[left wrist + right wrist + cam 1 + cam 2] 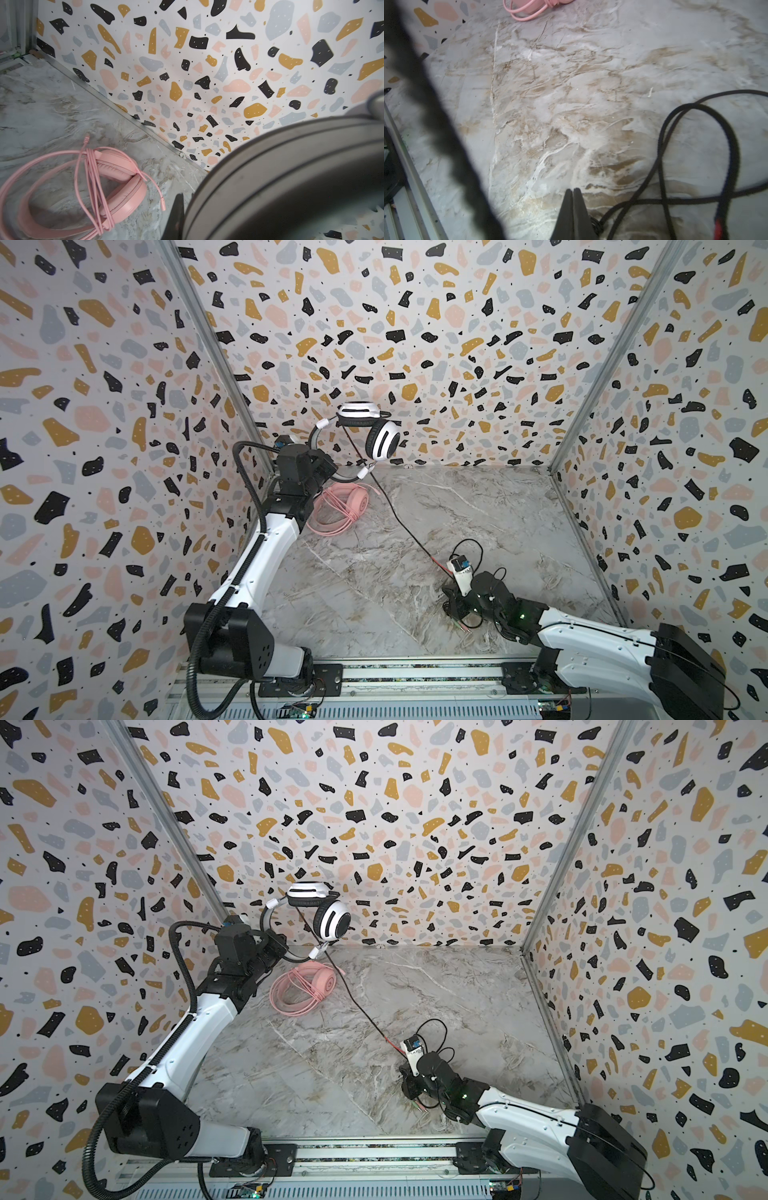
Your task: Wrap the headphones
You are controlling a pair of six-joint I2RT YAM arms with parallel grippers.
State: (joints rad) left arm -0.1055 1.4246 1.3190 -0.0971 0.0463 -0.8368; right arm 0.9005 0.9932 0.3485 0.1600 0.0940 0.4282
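Holding the striped headset [384,443] aloft, left fingers [178,207] clamp its band [291,158]; right fingers [568,207] press together.

Both top views bright, even, diffuse light; soft shadows on grey marble-look tabletop [478,510], fisheye bend twd edges. Left wrist: grey curved headband [291,176] close-up, v. blurred. Right wrist: thick black cord [438,114] out of focus, pic softish.

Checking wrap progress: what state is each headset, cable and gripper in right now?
pink headphones: lying on the table, own cable wound around them
white-and-black headphones: held in the air
black cable: unwrapped, stretched taut, end looped on the table
left gripper: shut on the white-and-black headphones
right gripper: shut
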